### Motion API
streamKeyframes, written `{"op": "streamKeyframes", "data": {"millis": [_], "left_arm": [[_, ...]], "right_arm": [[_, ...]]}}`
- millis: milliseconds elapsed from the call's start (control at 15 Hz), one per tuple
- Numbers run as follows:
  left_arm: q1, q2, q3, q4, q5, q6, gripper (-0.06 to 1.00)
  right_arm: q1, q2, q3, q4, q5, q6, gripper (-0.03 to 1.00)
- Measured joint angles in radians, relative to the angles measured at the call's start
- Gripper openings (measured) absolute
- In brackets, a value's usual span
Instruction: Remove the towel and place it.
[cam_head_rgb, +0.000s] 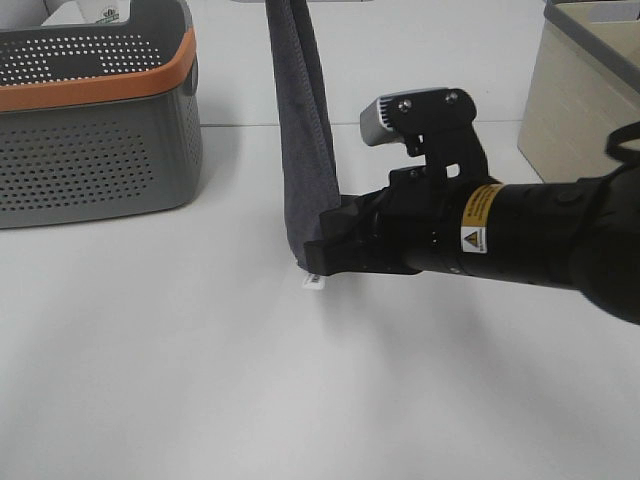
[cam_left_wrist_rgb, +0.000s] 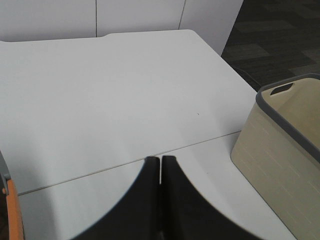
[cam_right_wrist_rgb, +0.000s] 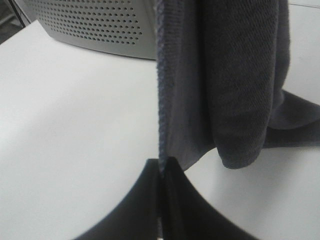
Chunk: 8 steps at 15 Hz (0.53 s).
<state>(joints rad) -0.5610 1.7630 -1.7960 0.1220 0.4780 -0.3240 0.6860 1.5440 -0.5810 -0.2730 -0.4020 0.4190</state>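
Note:
The dark grey towel (cam_head_rgb: 305, 130) hangs as a long folded strip from above the top of the exterior view down towards the white table. Its small white tag (cam_head_rgb: 313, 283) sticks out at the bottom corner. My right gripper (cam_head_rgb: 318, 255) reaches in from the right, low over the table, and is shut on the towel's lower edge. In the right wrist view the stitched edge of the towel (cam_right_wrist_rgb: 235, 75) runs down into the closed fingers of the gripper (cam_right_wrist_rgb: 161, 167). My left gripper (cam_left_wrist_rgb: 160, 162) is shut and high above the table. No towel shows in its view.
A grey perforated basket with an orange rim (cam_head_rgb: 90, 130) stands at the back left, also in the right wrist view (cam_right_wrist_rgb: 100, 25). A beige bin with a grey rim (cam_head_rgb: 580, 90) stands at the back right, also in the left wrist view (cam_left_wrist_rgb: 280, 150).

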Motion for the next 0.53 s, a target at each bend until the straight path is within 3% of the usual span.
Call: {"op": "streamKeyframes", "data": {"millis": [200, 333, 533], "left_arm": [[0.002, 0.002, -0.001, -0.003, -0.018, -0.015, 0.0], [0.003, 0.005, -0.001, -0.01, -0.032, -0.069, 0.0], [0.003, 0.016, -0.001, -0.01, -0.047, -0.118, 0.0]], "right_arm": [[-0.036, -0.158, -0.009, -0.021, 0.23, -0.056, 0.02], [-0.063, -0.242, -0.06, -0.043, 0.444, -0.128, 0.02], [-0.064, -0.273, -0.218, -0.022, 0.807, -0.363, 0.02]]}}
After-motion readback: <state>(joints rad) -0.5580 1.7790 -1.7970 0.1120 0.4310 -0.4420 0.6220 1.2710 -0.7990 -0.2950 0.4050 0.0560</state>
